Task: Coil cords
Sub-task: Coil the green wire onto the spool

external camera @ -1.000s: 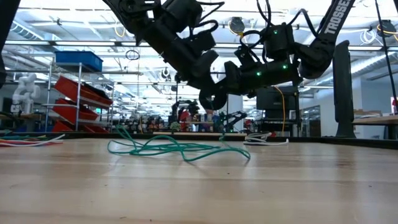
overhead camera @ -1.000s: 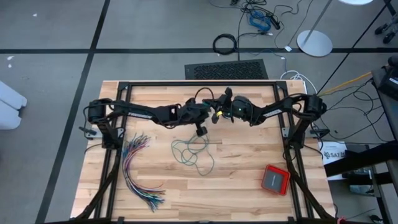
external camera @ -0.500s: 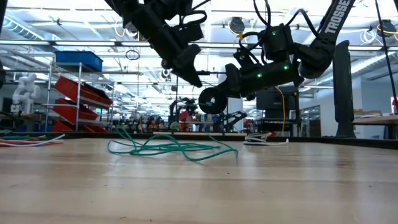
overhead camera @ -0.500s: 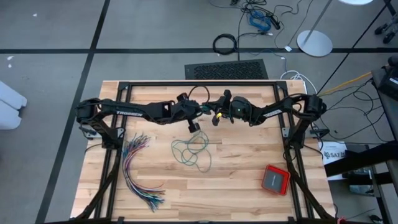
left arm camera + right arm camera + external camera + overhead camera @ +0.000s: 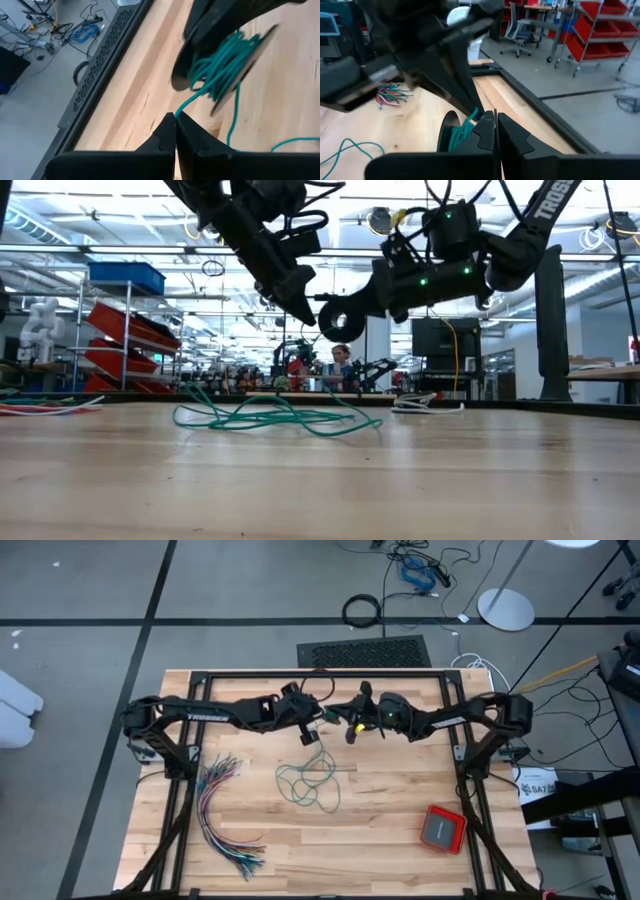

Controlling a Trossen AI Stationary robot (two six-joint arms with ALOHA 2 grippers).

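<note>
Your left gripper [image 5: 176,131] has moved sideways since a second ago, pinched on the teal cord [image 5: 310,783] beside the spool [image 5: 225,65] in your right gripper [image 5: 495,131]. Many turns are on; some of the cord is loose on the table [image 5: 390,820]. Keep winding.

The whole worktop [image 5: 400,830] is seen from straight overhead in the high view, with surrounding floor included at the frame's edges. In the low view, the scene is taken level with the worktop surface, facing a room of shelves beyond. The teal cord [image 5: 270,418], lying mid-frame there, is also seen at the centre of the high view. Each wrist view is taken close behind its own claw, left claw [image 5: 176,120] and right claw [image 5: 495,117], and the teal-wound spool [image 5: 227,62] is shared by both.
</note>
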